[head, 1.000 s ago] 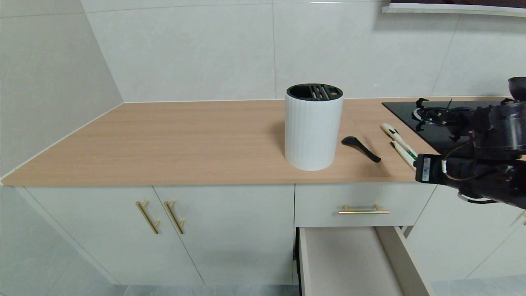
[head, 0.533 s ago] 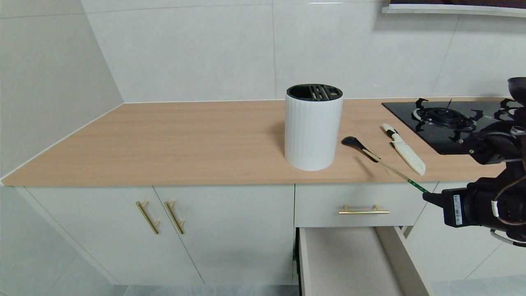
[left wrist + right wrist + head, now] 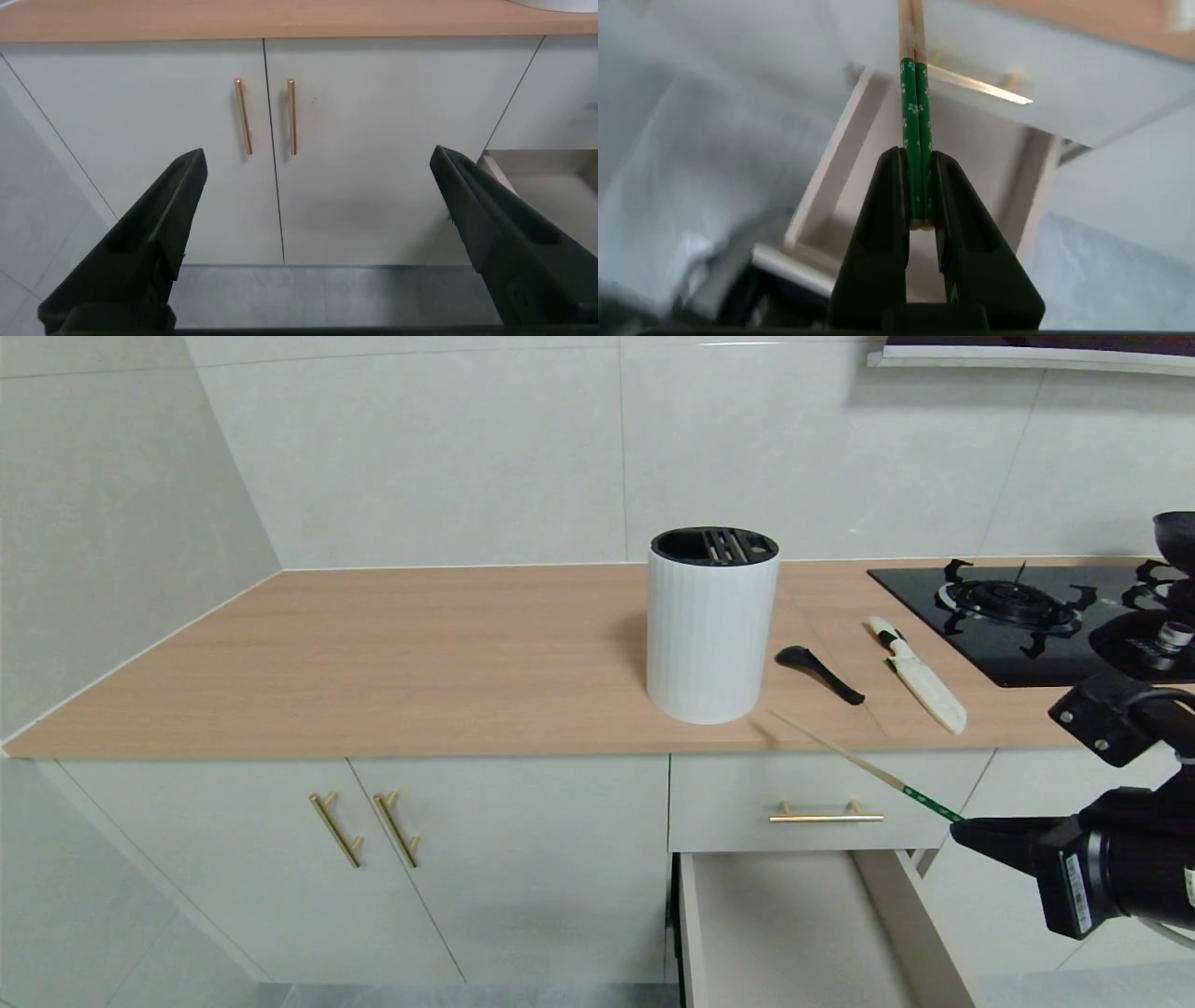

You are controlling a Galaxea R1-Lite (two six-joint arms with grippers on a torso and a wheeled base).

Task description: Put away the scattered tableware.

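Observation:
My right gripper [image 3: 971,829] is shut on a pair of wooden chopsticks [image 3: 854,762] with green ends, held in front of the cabinet, above the open drawer [image 3: 794,933]. In the right wrist view the chopsticks [image 3: 913,103] run out from the gripper [image 3: 914,210] over the drawer [image 3: 920,187]. A black spoon [image 3: 819,672] and a white-bladed knife [image 3: 918,686] lie on the wooden counter [image 3: 420,653], right of the white utensil holder [image 3: 712,625]. My left gripper [image 3: 318,233] is open, low down, facing the cabinet doors [image 3: 280,140].
A black gas hob [image 3: 1018,616] sits at the counter's right end. A shut drawer front with a gold handle [image 3: 826,817] is above the open drawer. Two gold door handles [image 3: 364,826] are on the left cabinet.
My right gripper lifted the chopsticks off the counter beside the knife and carried them down and toward me, off the counter's edge to above the open drawer.

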